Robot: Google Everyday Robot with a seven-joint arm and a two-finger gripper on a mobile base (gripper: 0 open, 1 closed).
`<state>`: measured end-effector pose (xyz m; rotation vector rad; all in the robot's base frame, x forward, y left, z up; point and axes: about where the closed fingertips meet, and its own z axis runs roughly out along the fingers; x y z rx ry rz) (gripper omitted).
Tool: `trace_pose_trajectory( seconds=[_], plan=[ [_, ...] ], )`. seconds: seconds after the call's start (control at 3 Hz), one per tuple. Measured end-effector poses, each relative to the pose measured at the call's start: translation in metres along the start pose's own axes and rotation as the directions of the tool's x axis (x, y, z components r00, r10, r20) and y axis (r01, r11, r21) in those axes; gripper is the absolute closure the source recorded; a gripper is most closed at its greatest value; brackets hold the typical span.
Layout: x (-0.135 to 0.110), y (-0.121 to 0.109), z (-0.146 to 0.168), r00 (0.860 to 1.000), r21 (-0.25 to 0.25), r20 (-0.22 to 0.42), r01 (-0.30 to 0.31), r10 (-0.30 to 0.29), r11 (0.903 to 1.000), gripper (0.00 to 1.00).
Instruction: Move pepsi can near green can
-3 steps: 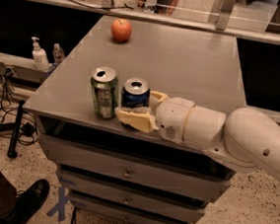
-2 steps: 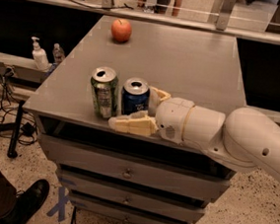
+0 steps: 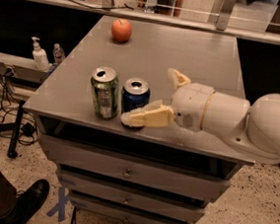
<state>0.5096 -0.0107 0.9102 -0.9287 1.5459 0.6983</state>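
The pepsi can [image 3: 134, 95], dark blue with a silver top, stands upright near the front edge of the grey table [image 3: 200, 55]. The green can [image 3: 104, 91], green and silver, stands upright just to its left with a narrow gap between them. My gripper [image 3: 149, 96] is to the right of the pepsi can and open, its fingers spread wide. The near finger [image 3: 147, 116] lies low in front of the pepsi can's base and hides part of it. The far finger [image 3: 177, 78] points up and back, apart from the can.
A red apple [image 3: 121, 30] sits at the table's far left. Drawers [image 3: 127, 172] run below the table front. A soap dispenser [image 3: 38, 54] and a small bottle stand on a ledge to the left. A person's shoe [image 3: 27, 202] is on the floor at lower left.
The fingers have spread apart and the gripper has drawn back to the right, off the pepsi can. The can stays standing beside the green can.
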Motion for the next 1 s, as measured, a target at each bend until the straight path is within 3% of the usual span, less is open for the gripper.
trace_pose_trajectory(
  seconds=[0.33,0.67,1.0],
  plan=[
    [-0.05,-0.023,-0.046,0.993,0.053,0.001,0.114,-0.114,0.9921,0.0],
    [-0.11,-0.046,-0.092,0.97,0.096,0.009,0.239,-0.241,0.9662,0.0],
    [-0.134,-0.053,-0.103,0.962,0.118,0.032,0.264,-0.27,0.9572,0.0]
  ],
)
